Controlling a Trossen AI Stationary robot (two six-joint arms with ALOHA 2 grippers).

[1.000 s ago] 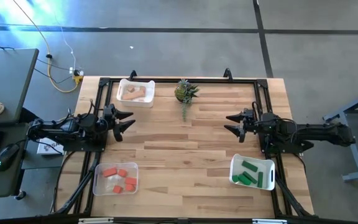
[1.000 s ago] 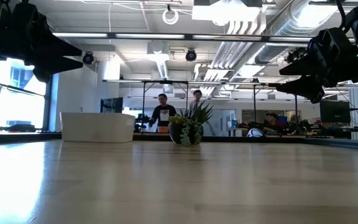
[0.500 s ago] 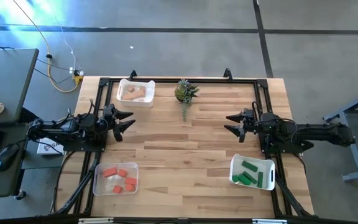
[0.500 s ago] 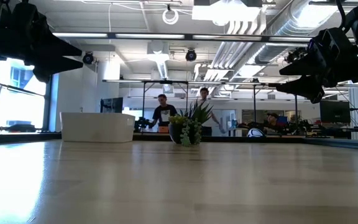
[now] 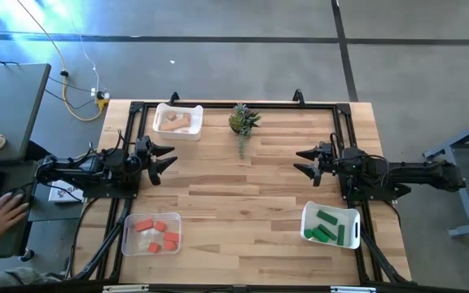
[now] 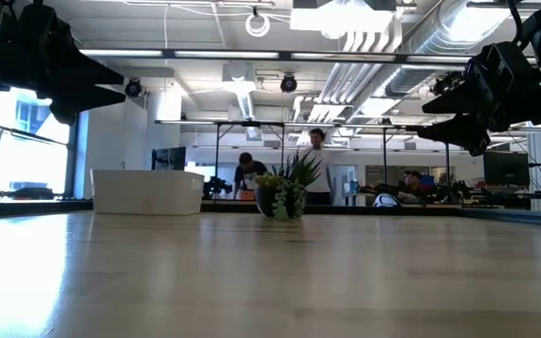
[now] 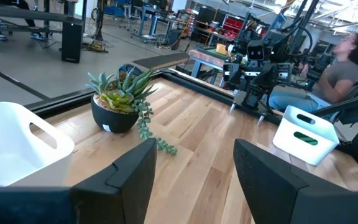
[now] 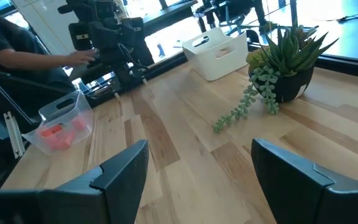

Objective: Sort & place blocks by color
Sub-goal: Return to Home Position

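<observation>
5 red-orange blocks (image 5: 155,234) in clear bin (image 5: 125,234); tan blocks (image 5: 177,123), green blocks (image 5: 327,226) in 2 white bins (image 5: 159,111); left claw (image 5: 173,155), right claw (image 5: 298,159) released.

The table (image 5: 243,195) is pale wood, striped in planks that run from cream to honey-brown, and a black frame (image 5: 218,103) lines its edges. At the far left corner a white bin (image 5: 158,118) carries tan blocks (image 5: 177,123). At the near left corner a clear bin (image 5: 126,236) shows red-orange blocks (image 5: 157,233). At the near right corner a second white bin (image 5: 306,224) shows green blocks (image 5: 330,227). By the far edge the plant (image 5: 243,120) is green, with paler trailing strands, in a black pot (image 7: 114,118). The left gripper (image 5: 168,157) and the right gripper (image 5: 300,161) are both black. The floor (image 5: 218,65) is grey.
</observation>
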